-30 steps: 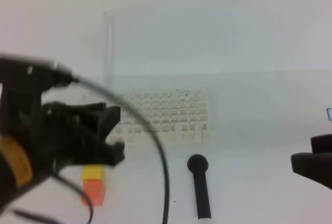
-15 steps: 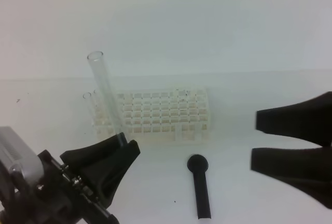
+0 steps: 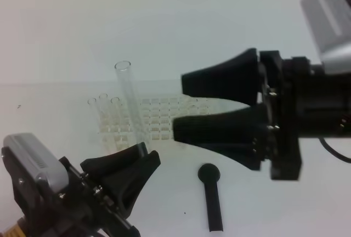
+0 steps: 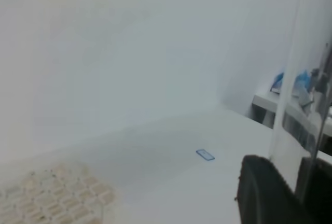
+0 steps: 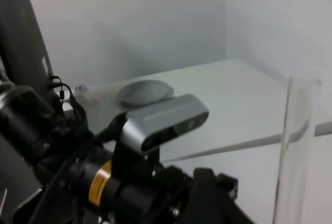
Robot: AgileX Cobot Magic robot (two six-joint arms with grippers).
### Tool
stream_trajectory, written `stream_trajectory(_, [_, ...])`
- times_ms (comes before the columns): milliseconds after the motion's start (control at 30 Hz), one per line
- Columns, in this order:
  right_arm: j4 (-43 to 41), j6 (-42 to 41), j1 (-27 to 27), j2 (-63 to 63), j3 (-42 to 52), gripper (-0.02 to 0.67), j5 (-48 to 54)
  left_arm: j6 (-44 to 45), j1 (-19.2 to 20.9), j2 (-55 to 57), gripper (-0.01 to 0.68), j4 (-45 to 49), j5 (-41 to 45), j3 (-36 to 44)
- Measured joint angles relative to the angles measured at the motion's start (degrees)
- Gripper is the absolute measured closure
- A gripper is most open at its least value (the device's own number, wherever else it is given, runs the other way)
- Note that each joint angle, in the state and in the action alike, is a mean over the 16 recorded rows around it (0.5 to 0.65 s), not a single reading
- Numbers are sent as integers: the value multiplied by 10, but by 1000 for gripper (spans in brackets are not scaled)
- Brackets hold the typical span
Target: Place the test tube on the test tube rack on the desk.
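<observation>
- Reaching in from the right, my right gripper [image 3: 178,105] stood wide open with nothing between its jaws, level with the test tube [image 3: 130,105].
- My left gripper [image 3: 143,157] was clamped on the tube's lower end, holding it tilted in front of the test tube rack [image 3: 164,120] on the bench [image 3: 263,209]; a handover appeared imminent.
- Half a second before, the right gripper sat at the frame's right edge; it had since advanced across the rack.

Clear glass tube [image 3: 129,105], white rack [image 3: 164,122] with a grid of square holes, black rod [image 3: 212,198] — all on a plain white worktop [image 3: 274,209].
</observation>
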Motion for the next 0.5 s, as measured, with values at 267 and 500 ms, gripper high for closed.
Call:
stream_trajectory(267, [15, 3, 27, 66, -77, 99, -25, 4, 0, 14, 568, 5, -16, 0])
stream_trajectory(500, [24, 5, 49, 106, -119, 102, -41, 5, 0, 16, 561, 11, -17, 0])
